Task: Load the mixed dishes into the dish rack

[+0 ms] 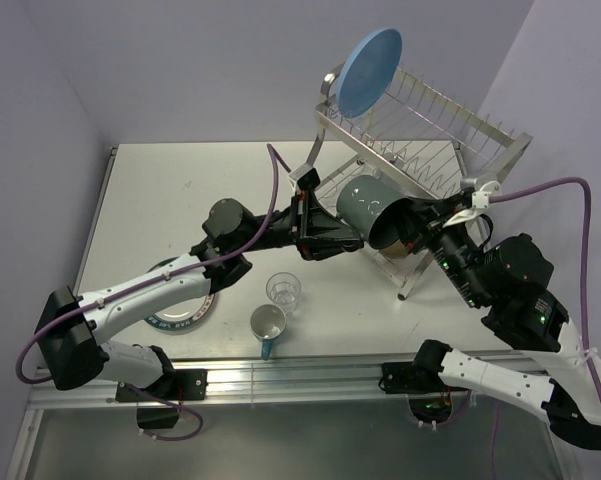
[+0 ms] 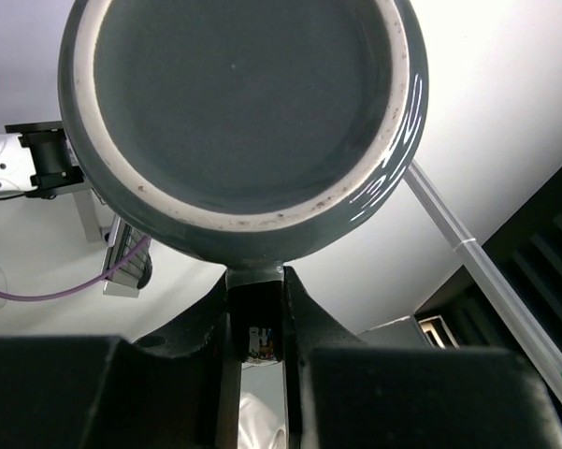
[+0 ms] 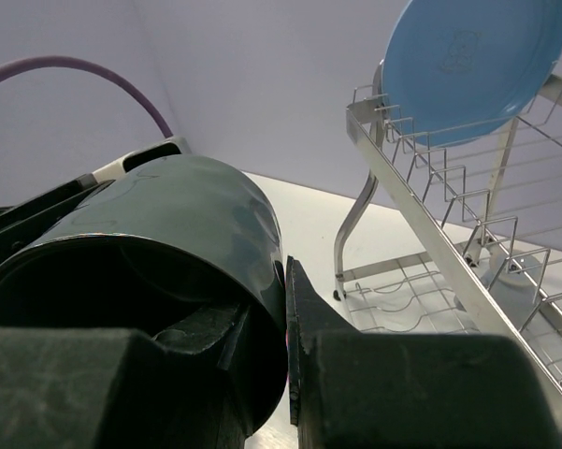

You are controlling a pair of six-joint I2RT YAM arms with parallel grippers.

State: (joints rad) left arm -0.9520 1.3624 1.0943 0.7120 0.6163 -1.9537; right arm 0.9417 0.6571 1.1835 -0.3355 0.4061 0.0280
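Observation:
A dark mug (image 1: 372, 208) hangs on its side in the air in front of the dish rack (image 1: 435, 125), held from both ends. My left gripper (image 1: 340, 238) is shut on its handle; the left wrist view shows the handle (image 2: 255, 278) between my fingers under the mug's base (image 2: 238, 112). My right gripper (image 1: 412, 232) is shut on the mug's rim (image 3: 262, 281), one finger inside and one outside. The light-blue plate (image 1: 370, 70) stands in the rack's upper tier. The lettered white plate (image 1: 185, 308), clear glass (image 1: 283, 290) and white-and-blue mug (image 1: 268, 325) are on the table. The black bowl and the light-blue cup are out of view.
The rack's slanted legs (image 1: 412, 278) and lower tier (image 3: 402, 299) are close behind the mug. My left arm (image 1: 150, 290) lies over the white plate. The table's near edge rail (image 1: 300, 375) runs just below the glass and mug.

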